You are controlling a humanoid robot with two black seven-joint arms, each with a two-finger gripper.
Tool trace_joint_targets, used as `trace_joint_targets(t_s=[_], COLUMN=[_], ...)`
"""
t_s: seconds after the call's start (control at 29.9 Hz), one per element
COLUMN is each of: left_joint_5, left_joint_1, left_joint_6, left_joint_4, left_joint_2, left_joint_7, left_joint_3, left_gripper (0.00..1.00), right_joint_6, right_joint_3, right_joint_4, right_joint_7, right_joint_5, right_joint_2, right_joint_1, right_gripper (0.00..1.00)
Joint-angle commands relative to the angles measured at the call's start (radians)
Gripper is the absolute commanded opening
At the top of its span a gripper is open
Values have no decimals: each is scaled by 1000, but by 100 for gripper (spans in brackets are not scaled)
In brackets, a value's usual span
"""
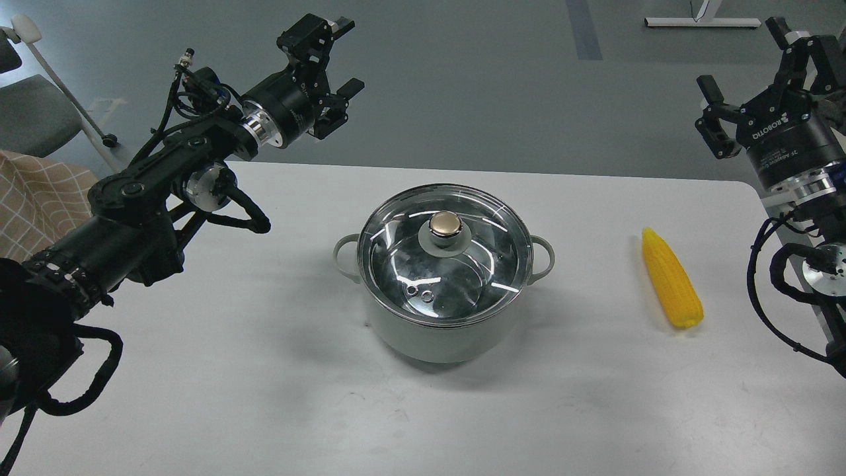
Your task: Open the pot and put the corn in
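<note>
Corn (672,279) right of lidded pot (433,334)

floor (462,86): grey-green, darker stripe (585,30) far back | white table (264,396) with rounded corner | grey chair (33,112) far left | checked cloth (39,198) below it | white stand base (700,20) top right

One pot (436,330), one lid (444,254), one corn (671,279), two pincers.

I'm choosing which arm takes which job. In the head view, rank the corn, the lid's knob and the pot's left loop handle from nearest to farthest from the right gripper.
From the right gripper, raised at the right edge:
1. Corn, lying on the table right of the pot.
2. Lid knob, centre of the lid.
3. Left loop handle, on the pot's far side.
</note>
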Motion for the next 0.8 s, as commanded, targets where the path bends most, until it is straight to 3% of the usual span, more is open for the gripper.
trace_joint_targets(t_s=[0.0, 0.1, 0.43, 0.63, 0.77], left_joint_5=[0, 3, -22, -61, -150], left_joint_1=[14, 16, 30, 39, 45], left_joint_6=[15, 11, 20, 15, 26], left_joint_4=[0, 0, 14, 84, 80], left_joint_2=[-6, -14, -8, -32, -42], left_joint_7=[-42, -64, -67, -68, -102], left_joint_3=[-15, -13, -36, -67, -67], left_gripper=[98, 98, 98, 98, 98], right_joint_6=[-6, -10, -62, -105, -128], right_joint_3=[1, 1, -5, -2, -5], right_joint_4=[-29, -29, -32, -32, -27], right_joint_7=[-4, -4, -9, -4, -12], right_joint_5=[1, 1, -1, -1, 1], right_joint_2=[7, 7, 18, 42, 56], right_joint_1=[14, 15, 26, 29, 31], right_gripper=[100, 100, 100, 100, 100])
